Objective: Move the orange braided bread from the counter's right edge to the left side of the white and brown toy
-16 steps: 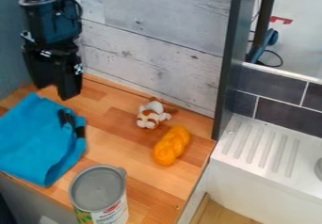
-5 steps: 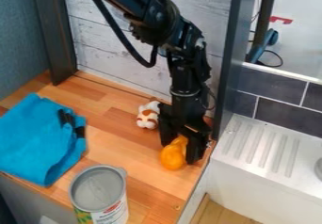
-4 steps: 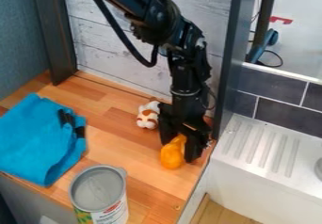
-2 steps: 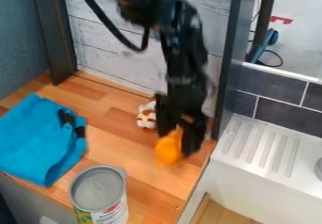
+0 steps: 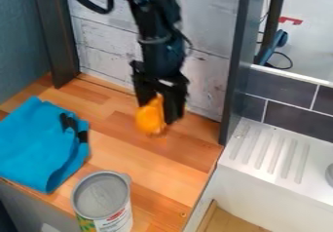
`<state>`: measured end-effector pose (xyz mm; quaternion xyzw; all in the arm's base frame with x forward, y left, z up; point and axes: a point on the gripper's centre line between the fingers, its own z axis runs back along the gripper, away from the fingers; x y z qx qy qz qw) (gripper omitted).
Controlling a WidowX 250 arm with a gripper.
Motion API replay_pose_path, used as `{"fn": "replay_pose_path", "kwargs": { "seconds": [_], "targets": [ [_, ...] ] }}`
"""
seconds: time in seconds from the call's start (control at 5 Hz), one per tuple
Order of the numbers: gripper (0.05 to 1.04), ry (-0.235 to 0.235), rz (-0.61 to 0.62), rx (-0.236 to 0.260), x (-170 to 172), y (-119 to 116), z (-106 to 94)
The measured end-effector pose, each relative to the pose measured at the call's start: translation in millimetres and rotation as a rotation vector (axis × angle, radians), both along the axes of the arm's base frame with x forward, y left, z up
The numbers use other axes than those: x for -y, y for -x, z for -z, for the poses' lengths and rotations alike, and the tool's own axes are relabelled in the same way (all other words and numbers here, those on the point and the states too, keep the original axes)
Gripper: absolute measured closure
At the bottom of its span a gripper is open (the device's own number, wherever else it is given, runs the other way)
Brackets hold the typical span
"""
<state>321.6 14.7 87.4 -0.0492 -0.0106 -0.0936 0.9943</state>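
Arm [image 5: 156, 31] enters from the top edge of the view and descends almost vertically in front of the pale board wall [image 5: 211, 75]. Its lower section tilts slightly, the wrist sitting a little toward the view's right of the upper link. A black cable [image 5: 91, 3] loops out beside the upper section. The gripper [image 5: 157, 115] hangs over the rear half of the wooden counter [image 5: 169, 163], with both fingers directed downward. Jaw state: closed about the orange object [image 5: 149, 118], which is pinched between the fingers and protrudes below them toward the view's left.

Surroundings: a blue cloth [image 5: 42, 143] with black straps [image 5: 83, 129] lies on the counter at the view's left, well apart from the gripper. A can [image 5: 101, 196] with a grey top stands upright at the front, near the cloth. A dark upright panel [image 5: 236, 75] separates the counter from the white grooved drainboard [image 5: 270, 160] and dark tiles [image 5: 289, 116].
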Motion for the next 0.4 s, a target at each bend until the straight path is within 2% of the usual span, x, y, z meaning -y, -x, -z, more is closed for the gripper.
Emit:
{"fn": "replay_pose_path", "kwargs": {
  "seconds": [0.4],
  "targets": [
    [0.259, -0.017, -0.191, 0.056, -89, 16, -16.1]
  ]
}}
